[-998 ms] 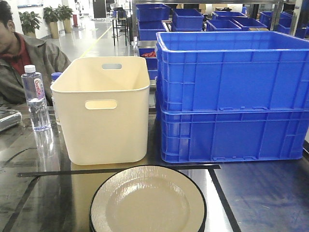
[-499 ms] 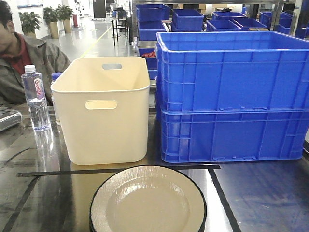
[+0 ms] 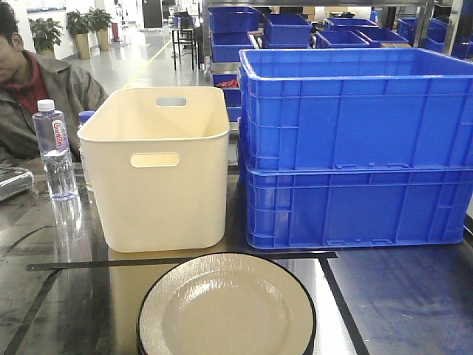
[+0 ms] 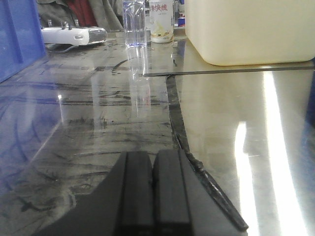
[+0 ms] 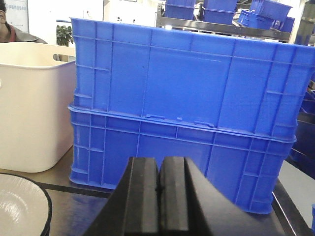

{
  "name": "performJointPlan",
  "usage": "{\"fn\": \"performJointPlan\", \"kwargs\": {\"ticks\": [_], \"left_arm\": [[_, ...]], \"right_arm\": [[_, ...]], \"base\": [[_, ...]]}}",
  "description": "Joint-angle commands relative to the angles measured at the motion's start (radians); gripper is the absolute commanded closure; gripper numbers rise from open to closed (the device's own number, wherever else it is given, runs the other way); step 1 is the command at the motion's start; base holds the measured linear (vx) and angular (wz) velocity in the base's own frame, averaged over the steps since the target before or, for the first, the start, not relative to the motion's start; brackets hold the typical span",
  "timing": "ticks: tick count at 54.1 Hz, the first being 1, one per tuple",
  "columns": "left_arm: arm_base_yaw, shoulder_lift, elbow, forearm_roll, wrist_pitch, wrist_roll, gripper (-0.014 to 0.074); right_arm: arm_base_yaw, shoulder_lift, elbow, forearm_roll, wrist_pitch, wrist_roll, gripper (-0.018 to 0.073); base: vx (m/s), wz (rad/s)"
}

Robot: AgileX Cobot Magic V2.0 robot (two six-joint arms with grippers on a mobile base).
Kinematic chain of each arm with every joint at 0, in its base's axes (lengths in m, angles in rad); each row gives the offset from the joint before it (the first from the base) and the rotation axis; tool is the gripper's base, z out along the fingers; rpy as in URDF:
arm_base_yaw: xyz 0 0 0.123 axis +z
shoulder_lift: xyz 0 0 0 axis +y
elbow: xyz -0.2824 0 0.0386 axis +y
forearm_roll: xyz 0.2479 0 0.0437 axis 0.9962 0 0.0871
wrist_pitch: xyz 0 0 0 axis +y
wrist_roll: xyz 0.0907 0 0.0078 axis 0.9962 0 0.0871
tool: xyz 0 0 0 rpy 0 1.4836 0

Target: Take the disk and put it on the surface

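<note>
Glossy dark worktop [image 3: 414,296], taped rectangle, your plate [image 3: 225,307] at its near edge.
You have the plate lying flat in front of the cream tub [image 3: 159,166], beside stacked blue crates [image 3: 355,148]. Your left hand [image 4: 153,189] and right hand [image 5: 158,194] are both pressed together, holding nothing.

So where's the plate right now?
In the front view the plate lies at the bottom centre on the shiny table, inside the black tape outline, just in front of the cream tub; the stacked blue crates stand behind it to the right.
</note>
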Motion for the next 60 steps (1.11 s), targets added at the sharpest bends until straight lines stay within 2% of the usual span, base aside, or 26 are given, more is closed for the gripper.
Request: {"fn": "performJointPlan", "kwargs": {"ticks": [1,49,60], "left_arm": [[-0.007,-0.005,0.029,0.005,-0.077,-0.012,0.0598],[-0.007,-0.005,0.029,0.005,-0.077,-0.012,0.0598],[-0.007,-0.005,0.029,0.005,-0.077,-0.012,0.0598]], "right_arm": [[-0.003,-0.003,-0.029,0.022,0.023,-0.005,0.0571],[-0.003,-0.003,-0.029,0.022,0.024,-0.005,0.0568],[-0.003,-0.003,-0.029,0.017,0.091,-0.004,0.0568]], "base": [[0.0,0.0],[0.0,0.0],[0.0,0.0]]}}
